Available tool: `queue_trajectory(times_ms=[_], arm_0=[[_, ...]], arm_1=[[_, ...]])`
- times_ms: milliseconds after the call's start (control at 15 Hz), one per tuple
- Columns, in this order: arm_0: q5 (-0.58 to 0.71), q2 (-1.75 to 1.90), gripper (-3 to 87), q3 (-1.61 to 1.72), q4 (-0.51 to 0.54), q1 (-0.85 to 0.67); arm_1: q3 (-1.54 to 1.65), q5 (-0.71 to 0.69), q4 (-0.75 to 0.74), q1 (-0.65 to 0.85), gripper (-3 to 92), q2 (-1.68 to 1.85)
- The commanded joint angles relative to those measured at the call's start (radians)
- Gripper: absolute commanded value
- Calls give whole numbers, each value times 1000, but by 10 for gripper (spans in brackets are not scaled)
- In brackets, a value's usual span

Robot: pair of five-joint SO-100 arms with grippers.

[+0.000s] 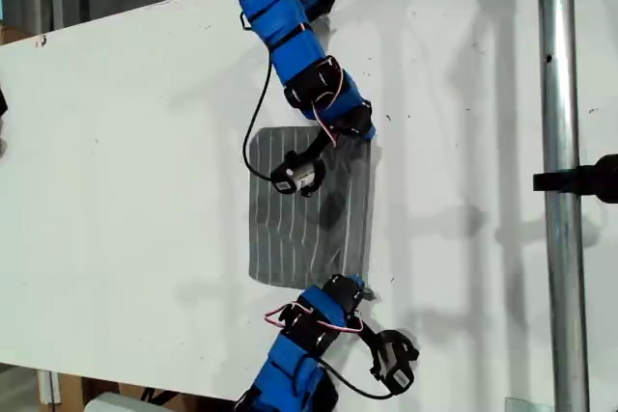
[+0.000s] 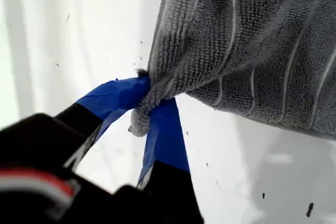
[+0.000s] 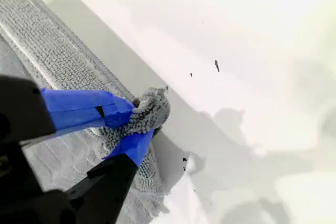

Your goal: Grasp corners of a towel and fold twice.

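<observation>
The grey white-striped towel (image 1: 299,229) lies on the white table (image 1: 116,161) in the middle of the exterior view. My first gripper (image 1: 359,130) reaches in from that view's top and is at the towel's upper right corner. In the first wrist view its blue fingertips (image 2: 149,100) are shut on that bunched corner, and the cloth (image 2: 252,40) is raised off the table. My second gripper (image 1: 352,287) comes from the exterior view's bottom. It is shut (image 3: 142,121) on the lower right corner, where the towel (image 3: 47,51) is raised off the table.
A vertical metal pole (image 1: 558,180) with a black clamp (image 1: 589,178) stands at the exterior view's right. The table's far edge runs diagonally across that view's top left. Bare white table surface lies on both sides of the towel.
</observation>
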Motion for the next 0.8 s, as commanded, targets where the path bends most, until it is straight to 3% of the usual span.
queue_trajectory(times_ms=[0,267,467,733], arm_0=[[94,173,-30,55,35,-161],[448,255,-30,133,46,-578],[672,258,-30,161,-44,-795],[724,362,-30,252,-172,-923]], arm_1=[[18,-11,55,204,-2,80],[15,-212,83,580,-2,75],[-2,-345,60,765,-2,95],[61,-440,-41,847,-2,245]])
